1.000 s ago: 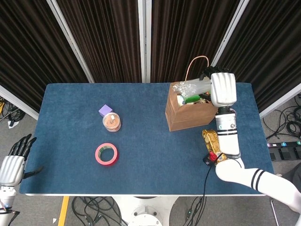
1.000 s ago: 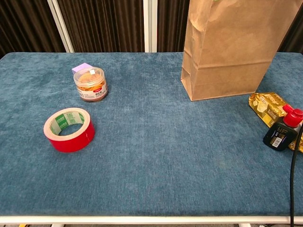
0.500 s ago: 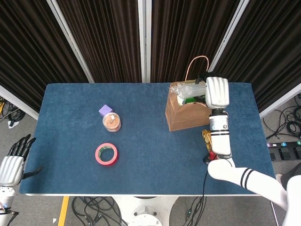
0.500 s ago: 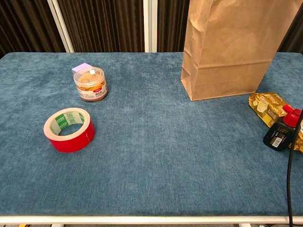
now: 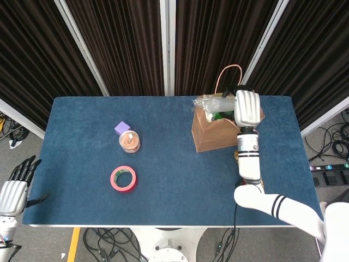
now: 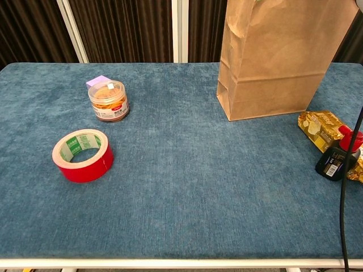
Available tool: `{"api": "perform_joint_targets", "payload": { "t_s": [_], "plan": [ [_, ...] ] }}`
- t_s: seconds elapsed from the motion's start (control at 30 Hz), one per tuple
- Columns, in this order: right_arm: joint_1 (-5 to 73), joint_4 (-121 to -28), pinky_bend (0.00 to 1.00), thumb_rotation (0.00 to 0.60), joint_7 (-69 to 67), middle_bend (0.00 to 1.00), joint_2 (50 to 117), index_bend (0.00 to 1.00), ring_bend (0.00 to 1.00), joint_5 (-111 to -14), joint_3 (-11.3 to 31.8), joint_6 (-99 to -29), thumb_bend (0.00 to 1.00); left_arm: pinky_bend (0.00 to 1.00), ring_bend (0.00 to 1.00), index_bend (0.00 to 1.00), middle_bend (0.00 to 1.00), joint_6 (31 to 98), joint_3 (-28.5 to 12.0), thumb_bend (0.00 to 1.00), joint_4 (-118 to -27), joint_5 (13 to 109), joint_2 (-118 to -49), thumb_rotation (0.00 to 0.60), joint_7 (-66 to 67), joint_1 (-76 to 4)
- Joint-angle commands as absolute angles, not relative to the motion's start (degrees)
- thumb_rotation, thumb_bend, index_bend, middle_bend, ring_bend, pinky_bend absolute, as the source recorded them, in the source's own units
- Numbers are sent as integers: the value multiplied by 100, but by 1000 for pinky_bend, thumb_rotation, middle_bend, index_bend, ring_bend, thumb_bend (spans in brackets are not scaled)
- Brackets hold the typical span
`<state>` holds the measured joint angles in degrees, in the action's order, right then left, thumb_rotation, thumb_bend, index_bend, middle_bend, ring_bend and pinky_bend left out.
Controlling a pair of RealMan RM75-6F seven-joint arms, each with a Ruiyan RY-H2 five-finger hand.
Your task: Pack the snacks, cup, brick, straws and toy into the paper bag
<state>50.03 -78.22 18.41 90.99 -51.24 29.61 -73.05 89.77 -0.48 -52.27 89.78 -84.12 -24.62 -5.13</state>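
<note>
A: What is in the paper bag?

B: It stands open at the far right of the blue tabletop. A crinkly clear packet sticks out of the top, and something green shows beside it. The rest inside is too small to tell.

A: Are there other containers?

B: Yes, a small round jar with a clear lid. It holds brownish snacks. A purple brick sits just behind it, touching or nearly so. A roll of red tape lies nearer the front edge.

A: What lies by the bag?

B: A gold snack packet lies flat on the tabletop, right of the bag. A little black bottle with a red cap rests against it.

A: Where is the right robot hand?

B: It is over the bag's open top, back of the hand up, fingers pointing toward the far side. Whether it holds anything cannot be told. Its white arm reaches up from the near edge.

A: And the left robot hand?

B: It hangs off the left side of the tabletop, holding nothing, dark fingers spread.
</note>
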Motion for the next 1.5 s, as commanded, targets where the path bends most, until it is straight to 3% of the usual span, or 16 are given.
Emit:
{"api": "perform_joint_targets", "payload": {
  "t_s": [0.03,0.3,0.43,0.67,1.17,1.37,1.5],
  "plan": [
    [5003,-7789,419,600,1842,525,9120,686,388,-5081,2978,-7293,195,137,9,128,115,8976,-42,183,-5218,8976,-8416,600,-2470,-504],
    [4963,-7676,380,600,1839,517,9096,634,343,-4865,2960,-7014,145,136,9,128,115,8981,-37,184,-5153,8963,-8427,600,-2522,-482],
    [4961,-7805,235,600,1789,424,8972,494,231,-4892,2915,-6785,13,136,9,128,114,8983,-35,183,-5159,8969,-8420,600,-2514,-484],
    [4984,-8036,26,600,1755,236,8733,267,27,-4975,2903,-6578,0,137,9,128,115,8966,-27,184,-5167,8971,-8421,600,-2518,-486],
    [4906,-9030,0,600,1673,203,8117,237,0,-5256,3200,-6951,0,136,9,128,115,8988,-67,184,-5252,8968,-8381,600,-2493,-516],
    [4625,-9765,0,600,1362,210,7584,235,20,-5822,3302,-7308,0,136,9,128,115,9006,-83,183,-5317,8956,-8349,600,-2456,-513],
    [4265,-10043,0,600,1258,211,7163,234,20,-6738,3033,-7720,0,136,9,128,114,9006,-90,183,-5349,8962,-8342,600,-2422,-527]
  ]
}}
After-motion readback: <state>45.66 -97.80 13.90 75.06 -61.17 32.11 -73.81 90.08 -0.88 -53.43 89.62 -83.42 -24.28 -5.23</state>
